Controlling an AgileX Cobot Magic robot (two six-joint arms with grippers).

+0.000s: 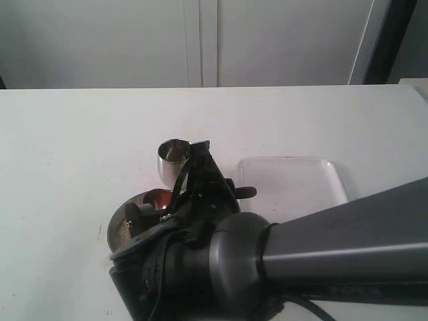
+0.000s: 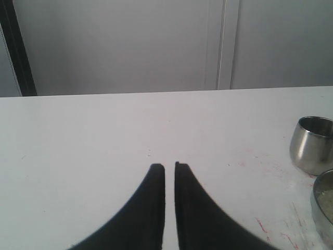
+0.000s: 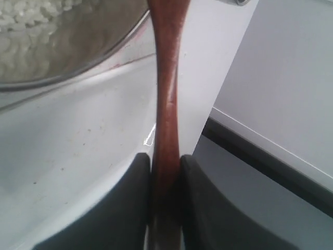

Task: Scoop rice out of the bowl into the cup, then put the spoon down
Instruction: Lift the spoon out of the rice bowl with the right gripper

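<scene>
My right gripper is closed on the handle of the spoon. The spoon points to the left, with its scoop end at the bowl of rice. The cup stands just behind the bowl, nearer to this arm. My left gripper is nearly shut, empty, and off to the side.

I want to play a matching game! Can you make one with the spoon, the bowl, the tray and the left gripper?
Things:
1 spoon
2 bowl
3 tray
4 left gripper

States:
A see-through
B shut, holding nothing
C has rice in it
D pinched in the right gripper

Pairs: 1-D, 2-C, 3-A, 4-B
</scene>
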